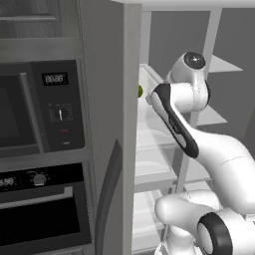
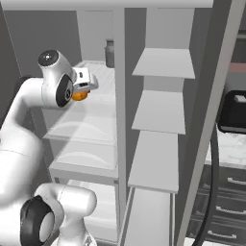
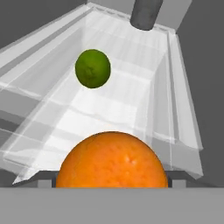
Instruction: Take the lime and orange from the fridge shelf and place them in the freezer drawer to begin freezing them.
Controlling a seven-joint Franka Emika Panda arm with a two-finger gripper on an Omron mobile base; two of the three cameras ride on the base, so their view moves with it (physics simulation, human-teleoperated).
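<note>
Orange point(image 3: 112, 159) sits right at our gripper point(image 2: 82, 92), whether clamped we cannot tell as it hides the tips, while our arm reaches bent into the fridge over the glassy fridge shelf point(image 3: 183, 131), the lime point(image 3: 92, 68) farther along it near a dark jar point(image 3: 145, 13).

The translucent fridge shelf point(image 3: 183, 131) carries the lime point(image 3: 92, 68) and a dark jar point(image 3: 145, 14)
</note>
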